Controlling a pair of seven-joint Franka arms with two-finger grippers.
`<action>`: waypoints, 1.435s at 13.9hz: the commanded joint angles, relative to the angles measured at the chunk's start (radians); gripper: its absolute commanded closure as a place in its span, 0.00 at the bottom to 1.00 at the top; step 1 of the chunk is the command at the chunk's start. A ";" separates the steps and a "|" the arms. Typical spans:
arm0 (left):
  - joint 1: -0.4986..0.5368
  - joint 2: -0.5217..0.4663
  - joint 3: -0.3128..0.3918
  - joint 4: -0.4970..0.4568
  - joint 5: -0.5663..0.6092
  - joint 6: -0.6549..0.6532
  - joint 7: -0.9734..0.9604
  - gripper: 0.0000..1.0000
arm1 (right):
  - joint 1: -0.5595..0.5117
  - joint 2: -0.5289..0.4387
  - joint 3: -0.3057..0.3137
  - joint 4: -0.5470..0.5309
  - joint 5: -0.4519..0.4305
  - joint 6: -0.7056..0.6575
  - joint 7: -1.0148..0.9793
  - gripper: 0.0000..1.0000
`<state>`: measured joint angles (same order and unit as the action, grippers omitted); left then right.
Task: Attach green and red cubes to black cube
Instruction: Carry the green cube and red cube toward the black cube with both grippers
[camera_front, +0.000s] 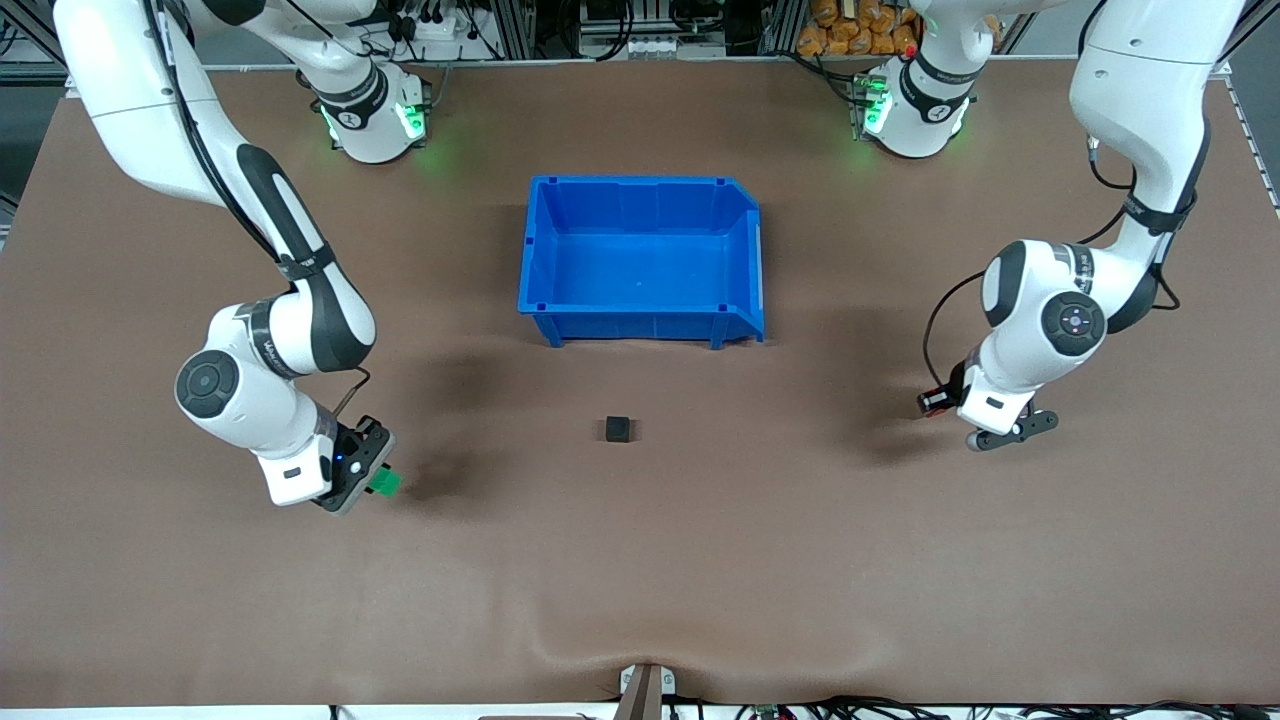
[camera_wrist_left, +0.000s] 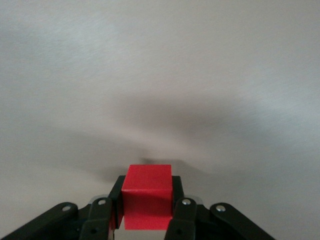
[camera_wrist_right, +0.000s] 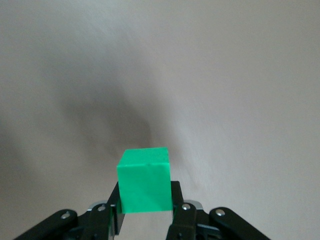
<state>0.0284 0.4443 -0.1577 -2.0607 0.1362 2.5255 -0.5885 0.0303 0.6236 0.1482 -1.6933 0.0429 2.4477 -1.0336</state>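
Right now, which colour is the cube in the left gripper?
Red cube, held by the left gripper; clearest in the left wrist view.

Brown desk (camera_front: 800, 560) filling the frame, blue open bin (camera_front: 641, 320) at upper centre, small black cube (camera_front: 619, 429) just below it near mid-frame

I am working in a robot lab. My two big white arms (camera_front: 270, 330) are standing on a brown table (camera_front: 640, 560). Metal racks (camera_front: 520, 25) and lots of wires (camera_front: 430, 20) are sitting along the back edge.
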 joint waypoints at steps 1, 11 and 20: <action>-0.065 0.065 0.000 0.120 0.010 -0.049 -0.179 1.00 | 0.077 0.063 0.014 0.113 0.051 -0.018 -0.132 1.00; -0.332 0.277 -0.006 0.474 -0.164 -0.160 -0.870 1.00 | 0.327 0.188 0.007 0.276 0.038 -0.202 -0.050 1.00; -0.464 0.404 -0.006 0.665 -0.280 -0.156 -1.237 1.00 | 0.401 0.289 0.007 0.366 0.041 -0.199 0.073 1.00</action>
<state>-0.4069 0.8004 -0.1701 -1.4772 -0.1240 2.3881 -1.7662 0.4038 0.8839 0.1646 -1.3810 0.0670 2.2656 -1.0005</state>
